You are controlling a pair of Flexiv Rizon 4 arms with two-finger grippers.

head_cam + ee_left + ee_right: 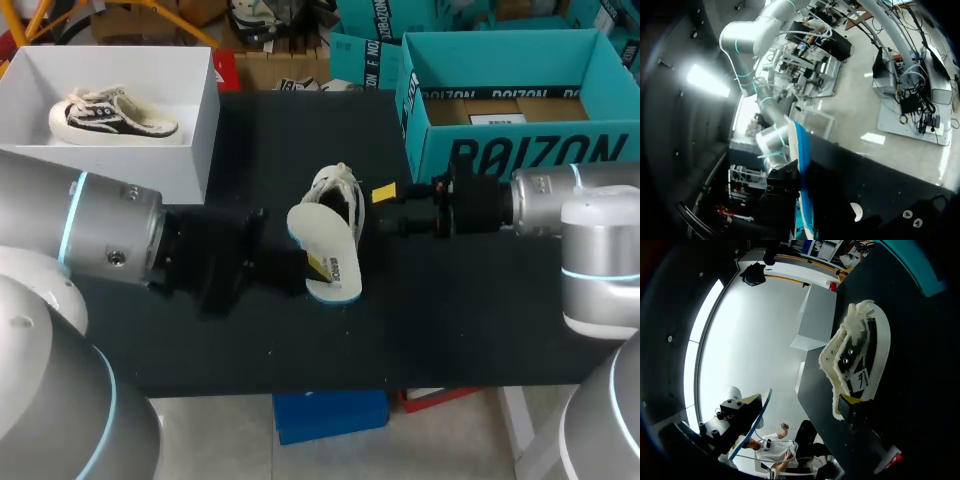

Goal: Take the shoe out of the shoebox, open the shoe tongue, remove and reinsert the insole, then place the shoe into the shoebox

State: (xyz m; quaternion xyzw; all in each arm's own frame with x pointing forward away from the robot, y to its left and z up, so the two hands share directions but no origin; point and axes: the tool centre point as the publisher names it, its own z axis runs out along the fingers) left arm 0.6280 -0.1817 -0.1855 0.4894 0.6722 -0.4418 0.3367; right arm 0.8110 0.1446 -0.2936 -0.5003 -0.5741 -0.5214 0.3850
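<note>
Head view: cream insole (322, 250), blue-edged; white laced shoe (340, 192) beside it.

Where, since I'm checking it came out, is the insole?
Head view: the insole is mid-table in the left gripper, just beside the shoe that the right gripper holds.

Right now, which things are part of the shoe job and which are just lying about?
In the job: shoe, in the right gripper; insole, in the left gripper; white box, probably the shoebox.
Lying about: teal box; the second shoe in the white box.
</note>
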